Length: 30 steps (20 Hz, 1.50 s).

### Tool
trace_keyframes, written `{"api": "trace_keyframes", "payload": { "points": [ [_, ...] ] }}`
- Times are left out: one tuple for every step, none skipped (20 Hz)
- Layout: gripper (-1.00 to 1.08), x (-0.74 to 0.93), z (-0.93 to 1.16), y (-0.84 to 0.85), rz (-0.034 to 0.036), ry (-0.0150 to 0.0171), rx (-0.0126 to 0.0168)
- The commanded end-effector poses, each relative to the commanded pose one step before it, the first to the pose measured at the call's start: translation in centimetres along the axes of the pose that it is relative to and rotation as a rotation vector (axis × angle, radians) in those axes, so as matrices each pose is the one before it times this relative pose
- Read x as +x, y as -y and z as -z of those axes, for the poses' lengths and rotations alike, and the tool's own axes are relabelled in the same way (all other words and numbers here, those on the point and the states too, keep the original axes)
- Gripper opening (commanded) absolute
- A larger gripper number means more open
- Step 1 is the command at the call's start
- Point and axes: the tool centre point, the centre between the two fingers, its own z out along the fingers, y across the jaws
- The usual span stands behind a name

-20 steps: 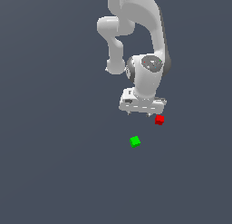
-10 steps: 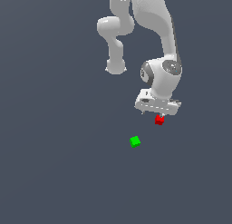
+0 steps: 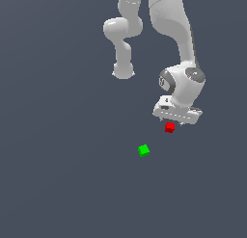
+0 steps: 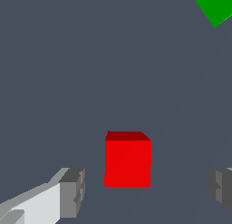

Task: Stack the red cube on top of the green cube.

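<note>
Red cube on floor; green cube apart, unstacked.

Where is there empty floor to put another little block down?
Almost everywhere is bare grey floor. The widest patch is on the exterior view's left of the green cube, and the strip nearer the camera is free too. It is crowded only around the red cube, which sits between the open gripper jaws.

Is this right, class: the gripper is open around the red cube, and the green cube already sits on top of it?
Not quite. The gripper is open around the red cube, but the green cube lies apart on the floor, not stacked, as the exterior view shows.
</note>
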Motion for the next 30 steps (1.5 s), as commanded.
{"api": "trace_keyframes", "payload": {
  "points": [
    [1.00,-0.174,-0.222,0.604,-0.00941,-0.00108,-0.00020],
    [1.00,-0.048,-0.054,0.152,-0.00182,-0.00013,-0.00006],
    [1.00,-0.030,-0.039,0.105,-0.00138,-0.00010,-0.00005],
    [1.00,-0.023,-0.023,0.068,-0.00069,-0.00005,-0.00002],
    [1.00,-0.017,-0.008,0.033,0.00000,0.00000,0.00000],
    [1.00,0.001,0.032,-0.101,0.00253,0.00050,0.00000],
    [1.00,-0.001,-0.033,0.001,0.00000,0.00000,0.00000],
    [1.00,-0.002,-0.100,0.003,0.00000,0.00000,0.00000],
    [1.00,-0.004,-0.166,0.004,0.00000,0.00000,0.00000],
    [1.00,-0.005,-0.232,0.006,0.00000,0.00000,0.00000],
    [1.00,-0.007,-0.298,0.007,0.00000,0.00000,0.00000],
    [1.00,0.017,-0.358,-0.022,-0.00068,-0.00013,-0.00004],
    [1.00,-0.012,-0.426,0.008,0.00000,0.00000,0.00000],
    [1.00,-0.014,-0.488,0.009,0.00000,0.00000,0.00000],
    [1.00,0.011,-0.544,-0.019,-0.00068,-0.00013,-0.00004],
    [1.00,-0.014,-0.540,0.012,0.00000,0.00000,0.00000],
    [1.00,0.010,-0.465,-0.008,-0.00048,-0.00009,-0.00002],
    [1.00,-0.003,-0.397,0.016,0.00000,0.00000,0.00000],
    [1.00,0.003,-0.326,0.019,0.00000,0.00000,0.00000],
    [1.00,0.037,-0.252,-0.007,-0.00068,-0.00009,0.00000],
    [1.00,0.016,-0.188,0.025,0.00000,0.00000,0.00000],
    [1.00,0.018,-0.125,0.025,0.00000,0.00000,0.00000],
    [1.00,0.016,-0.068,0.020,0.00000,0.00000,0.00000],
    [1.00,0.007,-0.021,0.008,0.00000,0.00000,0.00000],
    [-1.00,0.000,0.000,0.000,0.00000,0.00000,0.00000],
    [-1.00,0.000,0.000,0.000,0.00000,0.00000,0.00000],
    [-1.00,0.000,0.000,0.000,0.00000,0.00000,0.00000],
    [-1.00,0.000,0.000,0.000,0.00000,0.00000,0.00000],
    [-1.00,0.000,0.000,0.000,0.00000,0.00000,0.00000],
    [-1.00,0.000,0.000,0.000,0.00000,0.00000,0.00000]
  ]
}}
